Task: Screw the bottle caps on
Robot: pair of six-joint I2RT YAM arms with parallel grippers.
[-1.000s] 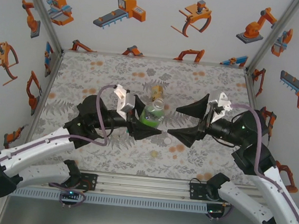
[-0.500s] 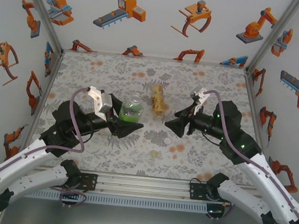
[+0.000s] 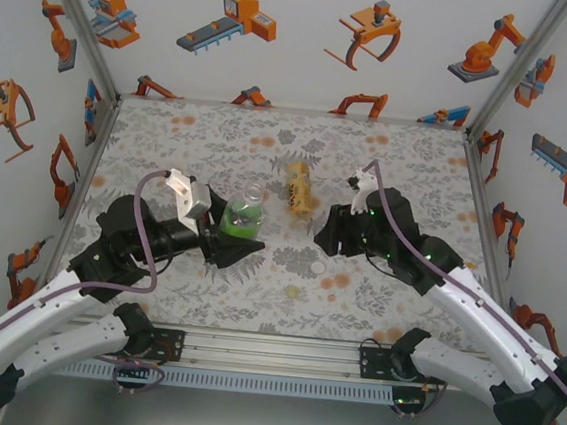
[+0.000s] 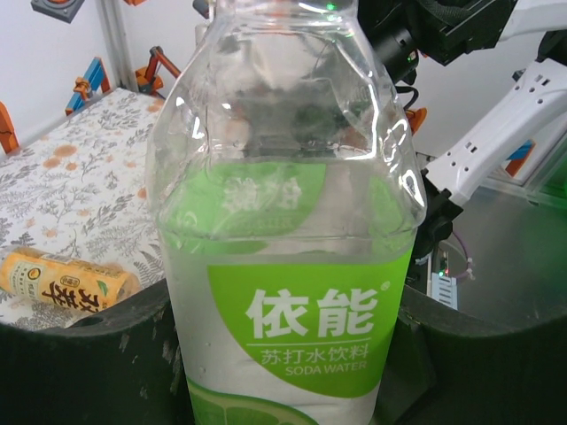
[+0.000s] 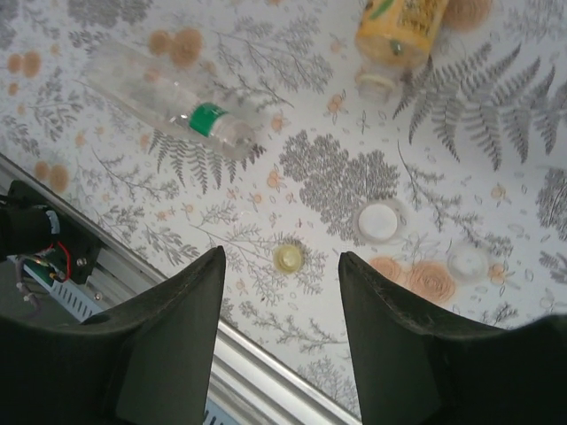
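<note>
Yellowish cap [image 5: 289, 258]: flat on the table [image 3: 171, 131], in the gap between the right gripper's [image 5: 281, 267] fingers, not gripped.
Right jaws: apart, grasping nothing.
White cap [image 5: 378, 221]: flat, just past the right-hand finger, with a pale cap [image 5: 467, 263] near it.
Left gripper [image 3: 242, 235]: clenched on the green bottle [image 4: 292, 266], held upright.
Green bottle: clear plastic, green-and-white label, neck open.
Clear bottle [image 5: 177, 102]: on its side, green band.
Yellow bottle [image 3: 301, 189]: on its side between the arms, mouth toward the caps.
</note>
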